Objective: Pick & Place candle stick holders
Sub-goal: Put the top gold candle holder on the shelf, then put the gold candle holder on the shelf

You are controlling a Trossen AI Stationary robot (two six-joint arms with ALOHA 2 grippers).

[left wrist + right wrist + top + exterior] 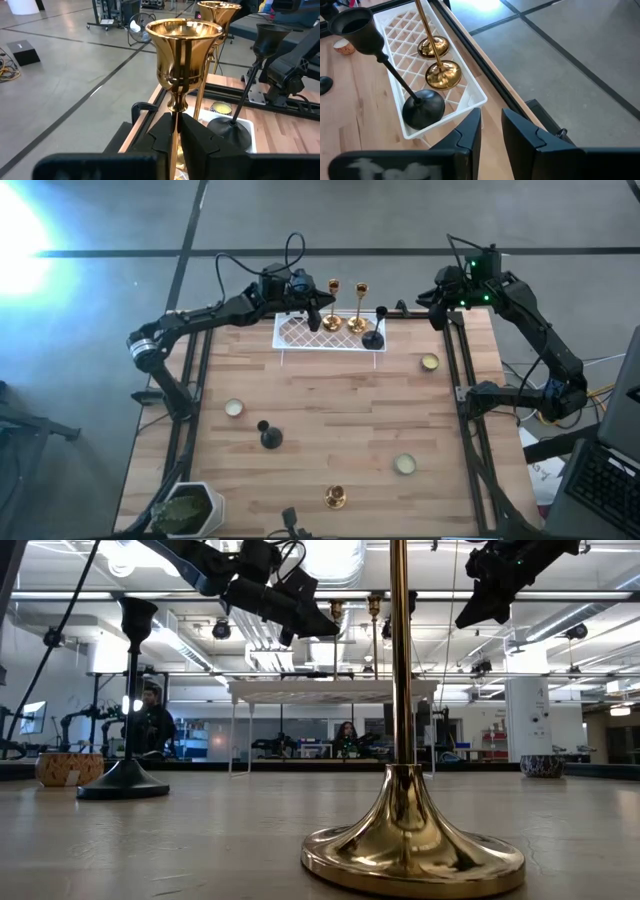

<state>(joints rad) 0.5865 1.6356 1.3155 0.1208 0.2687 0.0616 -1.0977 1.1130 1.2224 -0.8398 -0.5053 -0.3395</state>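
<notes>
A white lattice tray (330, 332) stands at the table's far middle. Two tall gold candle stick holders (333, 288) (360, 292) and a black one (373, 335) stand in it on their round bases (443, 74). My left gripper (320, 308) is at the left gold one (185, 50), shut on its stem. My right gripper (440, 315) is open and empty above the table's far right corner, right of the tray. A third gold holder (335, 498) stands at the near edge, and a black one (268, 435) at the near left. My left gripper pinches the gold holder's slim stem (175, 117) between its two fingers (162, 135), just under the knob below the cup. The fingers come from the table's left, roughly level, across the stem. The holder stands upright; the gripper hides its base in the wrist view.
Three low cream-gold cups lie on the wood: at the left (234, 408), the far right (429, 362) and the near right (404, 464). A white pot with a green plant (190, 508) stands at the near left corner. Dark frame rails (462, 380) run along the table's sides.
</notes>
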